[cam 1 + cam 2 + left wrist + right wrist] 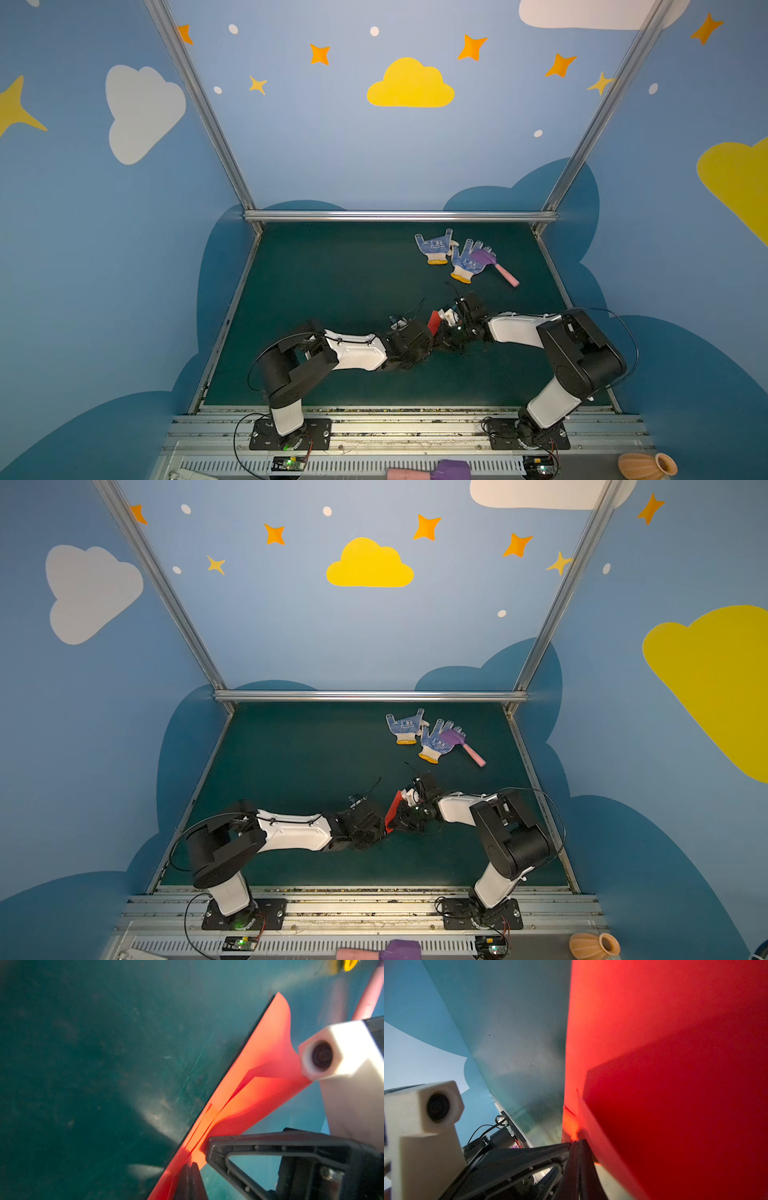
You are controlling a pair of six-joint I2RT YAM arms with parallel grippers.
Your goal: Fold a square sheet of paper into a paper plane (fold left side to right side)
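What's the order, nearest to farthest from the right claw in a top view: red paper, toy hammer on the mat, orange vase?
1. red paper: pinched in the right claw, centre.
2. toy hammer: toward the back right, head resting on a glove.
3. orange vase: off the mat, by the front right corner.

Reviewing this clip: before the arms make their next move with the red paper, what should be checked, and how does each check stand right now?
1. Left gripper shut on the red paper: ok.
2. Right gripper shut on it: ok.
3. Paper flat on the table for creasing: not ok, it stands upright between the grippers.
4. Folded layers aligned: cannot tell, the arms hide the edges.
5. Gloves and toy hammer apart from the paper: ok.
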